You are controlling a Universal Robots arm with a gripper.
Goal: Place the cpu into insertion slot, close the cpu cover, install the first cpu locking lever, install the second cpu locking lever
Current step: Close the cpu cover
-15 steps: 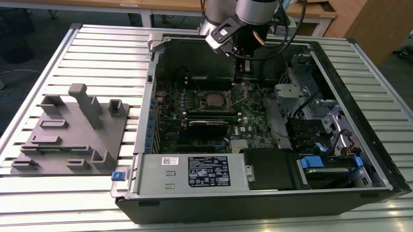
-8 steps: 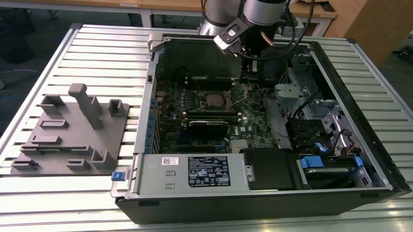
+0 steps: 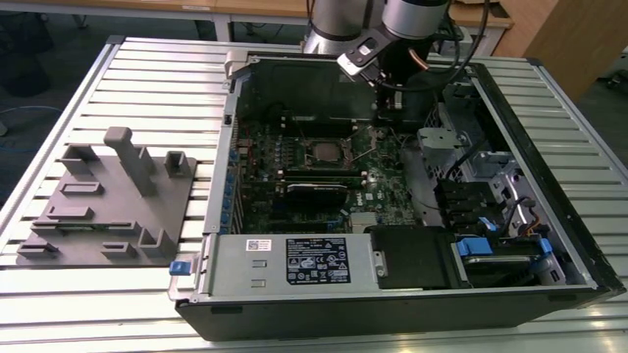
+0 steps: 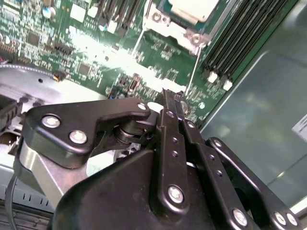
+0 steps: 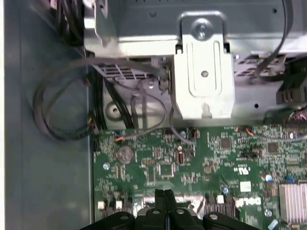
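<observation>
The cpu (image 4: 192,8) shows its silvery top, lying in the insertion slot (image 3: 310,145) on the green motherboard. Around the chip sits the cpu cover (image 4: 165,32), a metal frame lying flat. Two thin wire levers (image 4: 193,67) run out from the socket corners, and one ends close beside my fingertips (image 4: 165,103). My gripper (image 4: 171,97) is shut with nothing seen between its fingers. In the exterior view my gripper (image 3: 386,110) hangs inside the case, toward the exterior view's right of the cpu (image 3: 325,151). In the first wrist view my gripper (image 5: 164,194) hovers over the board.
A metal bracket (image 5: 204,72) and loose cables (image 5: 57,110) lie beyond the board's edge. Long memory slots (image 4: 244,33) run beside the socket. A heatsink (image 5: 292,201) stands on the board. The power supply (image 3: 294,257) fills the case front. A grey fixture (image 3: 108,206) sits on the slatted table.
</observation>
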